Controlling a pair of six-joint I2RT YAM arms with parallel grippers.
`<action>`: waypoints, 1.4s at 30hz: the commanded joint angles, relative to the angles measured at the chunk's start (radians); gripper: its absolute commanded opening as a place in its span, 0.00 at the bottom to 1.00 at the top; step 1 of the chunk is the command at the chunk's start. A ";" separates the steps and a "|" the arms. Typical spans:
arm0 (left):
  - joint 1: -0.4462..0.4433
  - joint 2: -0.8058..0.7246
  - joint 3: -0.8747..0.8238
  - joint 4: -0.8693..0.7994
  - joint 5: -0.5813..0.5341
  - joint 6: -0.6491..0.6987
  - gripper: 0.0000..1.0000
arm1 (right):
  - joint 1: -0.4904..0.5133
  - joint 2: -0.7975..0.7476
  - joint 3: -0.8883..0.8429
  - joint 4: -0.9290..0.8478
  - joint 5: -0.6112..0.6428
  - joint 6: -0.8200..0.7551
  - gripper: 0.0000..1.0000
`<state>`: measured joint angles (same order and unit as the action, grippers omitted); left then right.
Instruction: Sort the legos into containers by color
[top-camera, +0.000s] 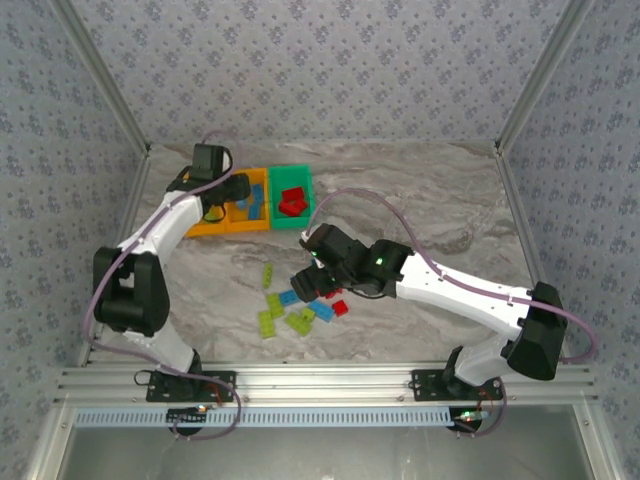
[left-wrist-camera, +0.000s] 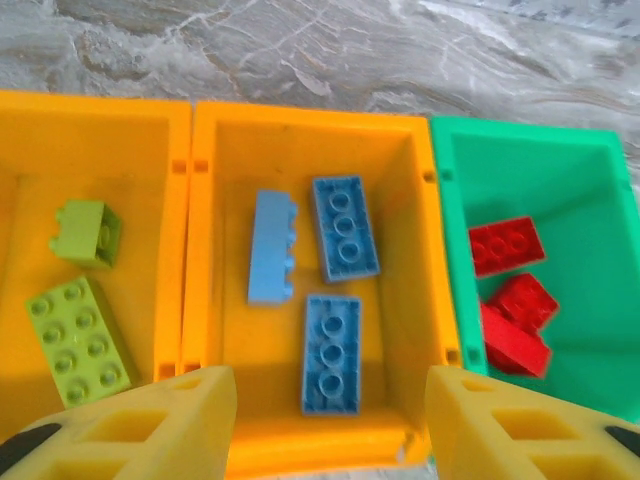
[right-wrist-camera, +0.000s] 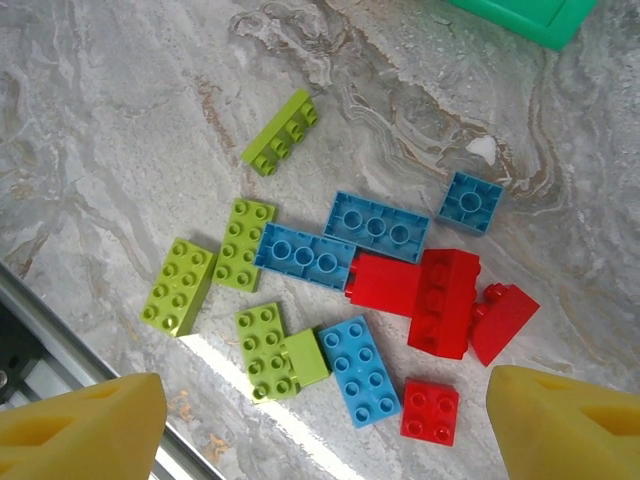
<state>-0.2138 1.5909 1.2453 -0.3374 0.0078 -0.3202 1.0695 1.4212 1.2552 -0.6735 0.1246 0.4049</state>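
Overhead and wrist views logged. The left gripper (left-wrist-camera: 330, 425) has its fingers part open with nothing held, and hovers over the near wall of the middle orange bin (left-wrist-camera: 300, 112). That bin holds 3 blue bricks (left-wrist-camera: 345, 228). The left orange bin (left-wrist-camera: 100, 105) holds 2 lime bricks (left-wrist-camera: 78, 335), and the green bin (left-wrist-camera: 530, 140) holds red bricks (left-wrist-camera: 505, 245). The 3 bins sit touching in a row at the far left of the table (top-camera: 450, 200). The right gripper (right-wrist-camera: 320, 430) is wide open and empty above the loose pile (right-wrist-camera: 376, 225) of lime, blue and red bricks near the table's front centre.
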 joint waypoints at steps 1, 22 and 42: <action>-0.084 -0.209 -0.135 0.049 0.086 -0.063 0.55 | -0.014 -0.013 -0.004 0.018 0.069 0.038 0.87; -0.409 -0.159 -0.460 0.005 -0.070 -0.164 0.54 | -0.130 -0.155 -0.228 0.207 -0.047 0.102 0.89; -0.356 -0.217 -0.496 0.048 -0.203 -0.138 0.05 | -0.104 -0.134 -0.148 -0.041 -0.247 -0.080 0.87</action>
<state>-0.5964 1.4712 0.7422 -0.2737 -0.1616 -0.4679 0.9546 1.3014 1.0649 -0.6121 -0.1280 0.3573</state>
